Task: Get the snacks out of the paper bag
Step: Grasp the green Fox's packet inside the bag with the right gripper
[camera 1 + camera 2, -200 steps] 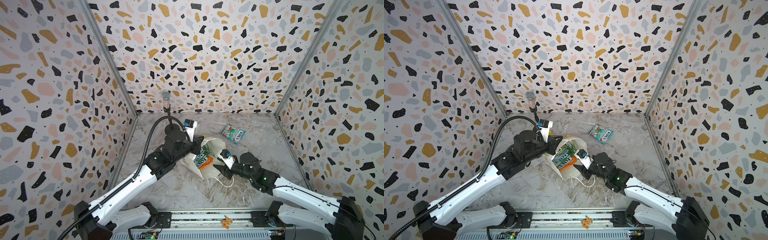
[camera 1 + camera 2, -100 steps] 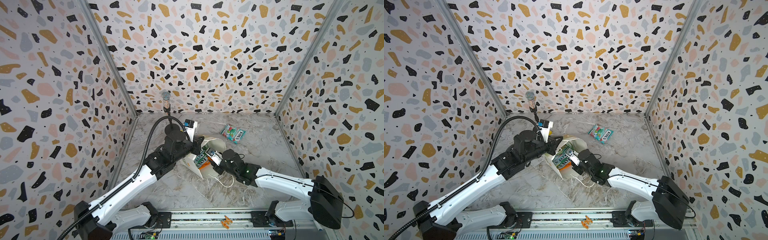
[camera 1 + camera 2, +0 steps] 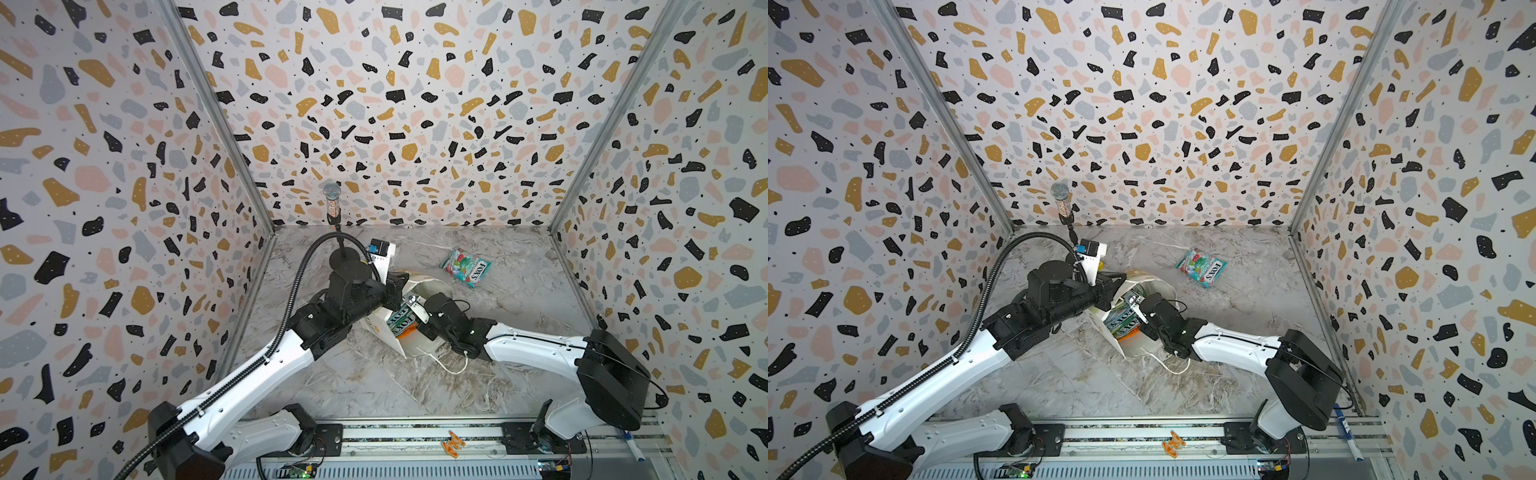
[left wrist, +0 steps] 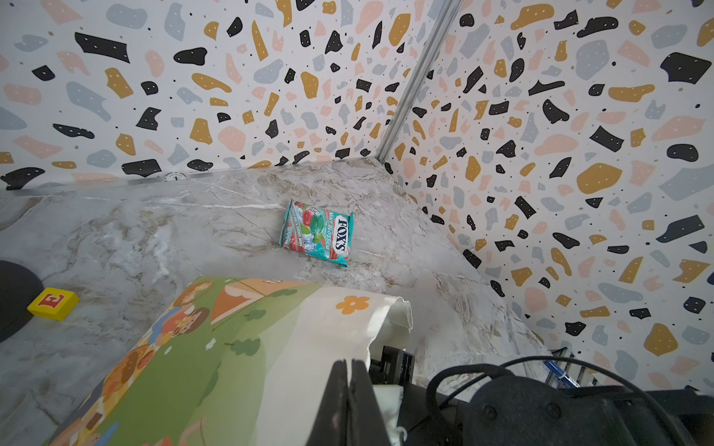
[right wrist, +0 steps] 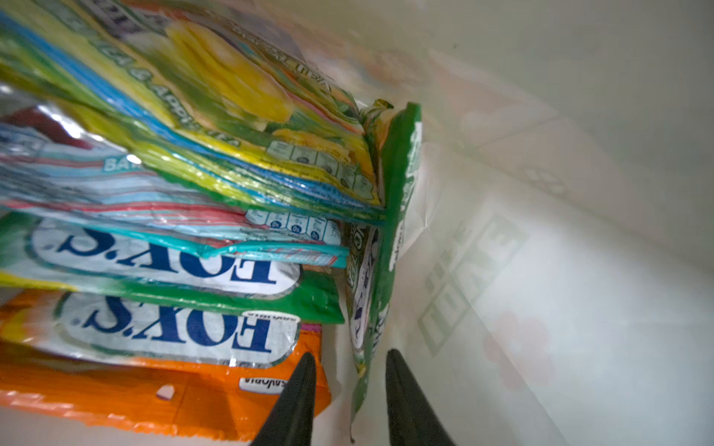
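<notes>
- Removed, count one: teal packet (image 3: 466,267) (image 4: 317,233), flat on the marble tabletop (image 3: 519,316). It lies well apart from both grippers, out beyond the bag rim from the left gripper.
- To be removed, count five, all inside the paper bag (image 3: 415,345) (image 3: 1138,347) and seen in the right wrist view. Four are stacked to one side of the right gripper's tips:
  - green-yellow packet (image 5: 232,96);
  - second teal packet (image 5: 154,216);
  - green packet (image 5: 174,270);
  - orange packet (image 5: 154,378), nearest the tips.
- The fifth, an upright green packet (image 5: 398,193), stands on edge against the end of that stack, straight ahead of the tips.
- Progress, as judged: early, with one of six out.
- Paper bag: tipped over, its mouth open toward the right arm in both top views. Its cord handle (image 3: 453,365) trails on the tabletop under the right wrist.
- Left gripper (image 4: 349,401): the arm reaches forward and low. The fingers are pressed together at the bag's rim, apparently pinching the paper to hold the mouth open.
- Right gripper (image 5: 349,386): the arm is stretched low across the table, with the wrist at the mouth and the tips inside the bag. The jaws stand apart, straddling the near edge of the upright green packet with a gap on each side. No grip is made yet.
- Step in hand, as judged: closing on that upright packet to draw it out.
- Not of the task: yellow cube (image 4: 52,304), on the table off to the side of the left gripper.
</notes>
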Robot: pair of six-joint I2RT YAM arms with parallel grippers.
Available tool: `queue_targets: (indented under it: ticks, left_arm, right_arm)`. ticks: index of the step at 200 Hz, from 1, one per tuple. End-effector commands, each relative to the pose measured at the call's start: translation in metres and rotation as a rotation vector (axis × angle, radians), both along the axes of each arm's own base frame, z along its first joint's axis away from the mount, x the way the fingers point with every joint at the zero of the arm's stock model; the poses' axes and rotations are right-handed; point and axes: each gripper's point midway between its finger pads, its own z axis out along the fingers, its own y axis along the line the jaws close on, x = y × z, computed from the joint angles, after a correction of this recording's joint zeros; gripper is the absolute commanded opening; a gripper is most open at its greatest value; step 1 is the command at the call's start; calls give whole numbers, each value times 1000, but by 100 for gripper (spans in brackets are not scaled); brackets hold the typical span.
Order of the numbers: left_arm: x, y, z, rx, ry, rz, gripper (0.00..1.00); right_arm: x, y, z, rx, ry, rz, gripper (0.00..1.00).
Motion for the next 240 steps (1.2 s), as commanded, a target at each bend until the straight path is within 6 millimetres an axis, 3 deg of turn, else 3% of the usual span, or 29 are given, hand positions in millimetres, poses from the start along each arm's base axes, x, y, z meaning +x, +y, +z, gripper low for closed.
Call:
queue_targets:
  ticks: [1, 139, 157, 199, 240]
  left_arm:
    - [-7, 0, 24, -33, -50, -25, 0]
    - [-9, 1, 23, -25, -46, -34, 0]
    - [-10, 1, 22, -23, -45, -36, 0]
    - [-8, 3, 22, -21, -51, -25, 0]
    - [-1, 9, 19, -19, -52, 31, 0]
  right_arm:
    - [11, 4, 13, 0, -41, -30, 32]
    - [51, 0, -7, -31, -18, -106, 36]
    - [53, -1, -8, -28, -17, -115, 29]
    - [51, -1, 0, 18, -13, -104, 0]
    - [35, -4, 8, 83, 10, -67, 0]
